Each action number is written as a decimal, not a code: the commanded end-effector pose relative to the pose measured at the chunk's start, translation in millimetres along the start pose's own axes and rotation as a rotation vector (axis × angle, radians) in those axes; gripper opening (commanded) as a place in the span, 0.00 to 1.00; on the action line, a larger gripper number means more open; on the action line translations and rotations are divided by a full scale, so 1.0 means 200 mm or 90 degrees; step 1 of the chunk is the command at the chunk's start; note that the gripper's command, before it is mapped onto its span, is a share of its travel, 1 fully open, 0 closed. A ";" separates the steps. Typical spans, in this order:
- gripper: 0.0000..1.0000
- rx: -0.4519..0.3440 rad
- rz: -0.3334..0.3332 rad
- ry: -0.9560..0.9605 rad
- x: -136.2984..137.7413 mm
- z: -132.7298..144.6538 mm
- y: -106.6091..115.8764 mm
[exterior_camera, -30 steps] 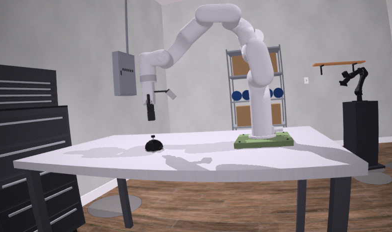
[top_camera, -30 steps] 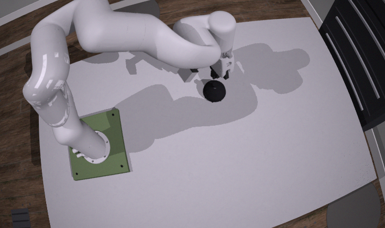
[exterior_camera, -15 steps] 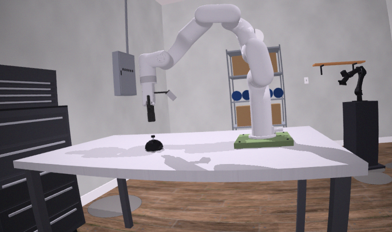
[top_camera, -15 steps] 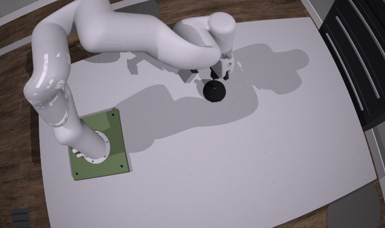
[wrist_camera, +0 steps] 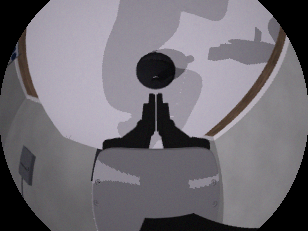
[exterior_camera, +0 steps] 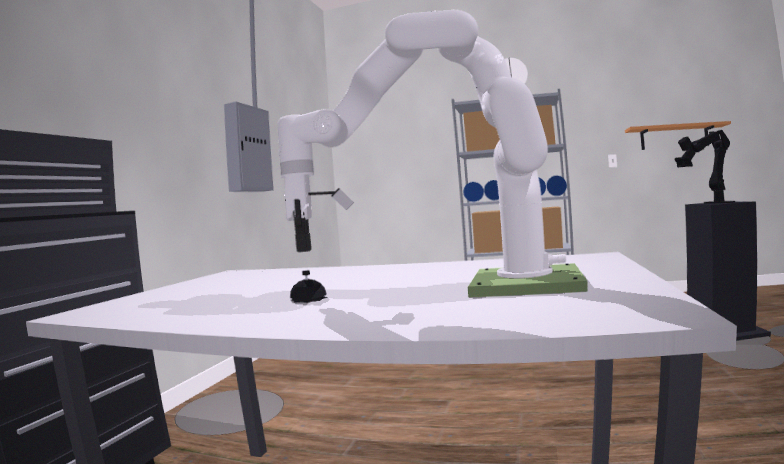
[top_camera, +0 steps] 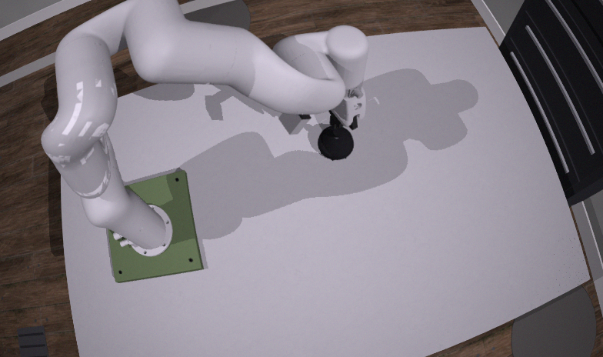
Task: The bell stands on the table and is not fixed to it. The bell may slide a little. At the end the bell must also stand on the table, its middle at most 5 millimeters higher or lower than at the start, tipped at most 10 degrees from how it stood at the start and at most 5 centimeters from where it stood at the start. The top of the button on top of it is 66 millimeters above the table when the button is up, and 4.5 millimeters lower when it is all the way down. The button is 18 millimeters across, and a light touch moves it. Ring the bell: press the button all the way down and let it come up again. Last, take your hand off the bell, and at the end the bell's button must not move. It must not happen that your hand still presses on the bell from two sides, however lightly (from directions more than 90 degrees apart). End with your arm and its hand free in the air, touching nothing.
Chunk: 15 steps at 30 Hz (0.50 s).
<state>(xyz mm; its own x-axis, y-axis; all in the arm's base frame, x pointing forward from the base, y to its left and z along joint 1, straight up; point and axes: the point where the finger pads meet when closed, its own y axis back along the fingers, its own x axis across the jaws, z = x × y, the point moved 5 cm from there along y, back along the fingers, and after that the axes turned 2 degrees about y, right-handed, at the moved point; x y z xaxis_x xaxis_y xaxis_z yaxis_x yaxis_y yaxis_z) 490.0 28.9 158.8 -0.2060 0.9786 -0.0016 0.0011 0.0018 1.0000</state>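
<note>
Held the black two-fingered pincer (top_camera: 335,124) (exterior_camera: 303,250) (wrist_camera: 155,101) narrow, fingers together with nothing between them, pointed down above the glossy black domed bell (top_camera: 335,144) (exterior_camera: 308,291) (wrist_camera: 155,72), with an open gap over its small dark flat-topped button (exterior_camera: 305,272). Stood the bell upright on the smooth pale worktop (top_camera: 339,265) (exterior_camera: 383,345) (wrist_camera: 65,64), across part of the shadow of the smooth white rounded arm (top_camera: 206,53) (exterior_camera: 372,92). Set the arm's foot on a matte green square base plate (top_camera: 179,263) (exterior_camera: 527,288), well apart from the bell. Placed beyond the worktop a black drawer cabinet (top_camera: 561,111) (exterior_camera: 54,259) with pale bar handles, a grey metal shelf rack (exterior_camera: 470,154) bearing brown boxes (exterior_camera: 478,131) and blue round objects (exterior_camera: 473,191), and a black jointed arm (exterior_camera: 718,161) on a dark pedestal (exterior_camera: 720,259). Laid wood-grain planks (top_camera: 11,212) (exterior_camera: 412,403) across the floor.
</note>
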 end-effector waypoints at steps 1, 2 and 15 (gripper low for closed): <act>0.00 -0.003 0.000 0.000 0.00 0.01 -0.02; 0.00 -0.003 0.000 0.000 0.00 0.01 -0.03; 0.00 -0.003 0.000 0.000 0.00 0.01 -0.13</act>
<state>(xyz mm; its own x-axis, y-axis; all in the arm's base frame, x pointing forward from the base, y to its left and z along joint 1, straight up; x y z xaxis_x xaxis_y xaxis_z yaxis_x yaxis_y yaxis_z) 490.8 28.9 135.7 -0.2060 0.9786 -0.0017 0.0003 0.0018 1.0000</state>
